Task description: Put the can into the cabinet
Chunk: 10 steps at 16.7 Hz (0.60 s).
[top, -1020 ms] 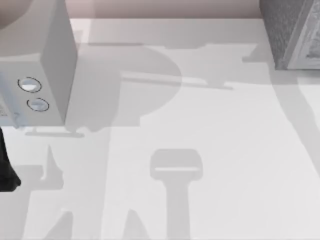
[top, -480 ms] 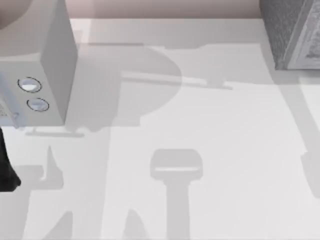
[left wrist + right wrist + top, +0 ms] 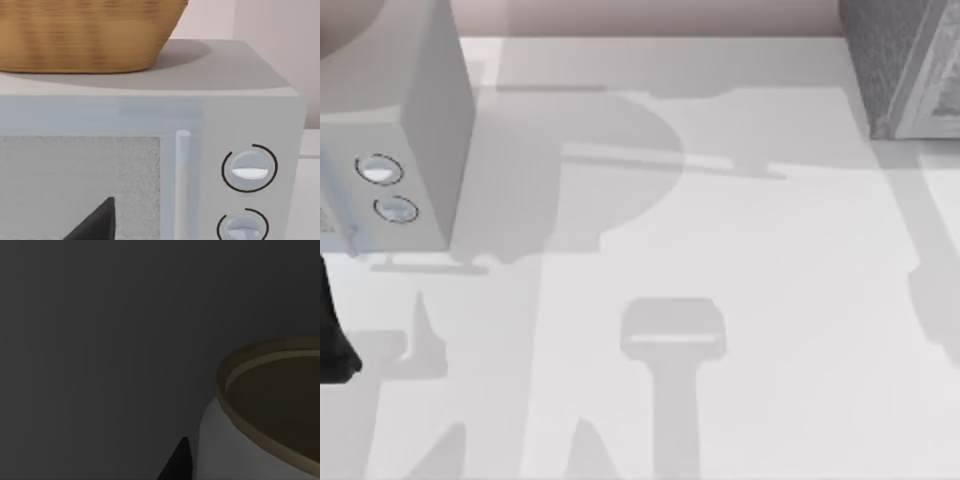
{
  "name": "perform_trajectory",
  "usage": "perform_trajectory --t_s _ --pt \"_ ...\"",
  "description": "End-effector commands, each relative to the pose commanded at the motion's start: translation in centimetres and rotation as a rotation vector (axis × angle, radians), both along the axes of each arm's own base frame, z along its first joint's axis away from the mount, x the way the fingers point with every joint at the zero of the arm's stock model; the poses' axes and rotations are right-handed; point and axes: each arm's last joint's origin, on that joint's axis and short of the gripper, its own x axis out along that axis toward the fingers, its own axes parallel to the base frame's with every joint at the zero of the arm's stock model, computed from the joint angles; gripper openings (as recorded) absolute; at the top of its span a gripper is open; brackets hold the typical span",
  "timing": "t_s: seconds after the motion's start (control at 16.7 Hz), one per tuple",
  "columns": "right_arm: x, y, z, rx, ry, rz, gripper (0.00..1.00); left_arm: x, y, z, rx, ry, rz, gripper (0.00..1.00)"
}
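- The can (image 3: 260, 440) sits at the lower right of the right wrist view, seen very close: white side, dull gold rim and top. All around it is dark grey, so it looks like it's in a shadowed, enclosed spot, quite possibly already inside the cabinet (image 3: 905, 65), though that's a guess.
- Going by that, the step in hand is the placing itself, near the end of the job.
- A black sliver, likely a fingertip of the right gripper (image 3: 177, 465), pokes up just beside the can's wall at the bottom of that frame. Whether it's clamping the can or has let go, one can't tell from here.
- Next move probably calls for setting the can down upright, opening up if it hasn't, and backing straight out without tipping it.
- The left arm (image 3: 335, 340) is parked at the left edge of the top view, a dark shape low down. Its wrist camera faces a microwave (image 3: 200, 150) with two round knobs (image 3: 249, 168) and a wicker basket (image 3: 85, 35) on top; a black finger (image 3: 97, 222) shows at the bottom, grip state unclear.
- The table (image 3: 720, 250) is plain white with soft grey shadows across it, and a pale pinkish wall (image 3: 650, 15) runs along the top of the frame.
- The grey speckled cabinet sits at the upper right corner.
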Motion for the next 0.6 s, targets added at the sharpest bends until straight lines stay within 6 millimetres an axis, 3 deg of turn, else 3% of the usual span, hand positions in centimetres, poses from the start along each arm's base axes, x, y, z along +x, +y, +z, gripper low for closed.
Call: perform_trajectory --t_s 0.3,0.6 --pt "0.06 -0.01 -0.02 0.0 0.0 0.0 0.0 0.0 0.0 0.0 0.0 0.0 0.0 1.0" --pt "0.06 -0.01 -0.02 0.0 0.0 0.0 0.38 0.0 0.0 0.0 0.0 0.0 0.0 1.0"
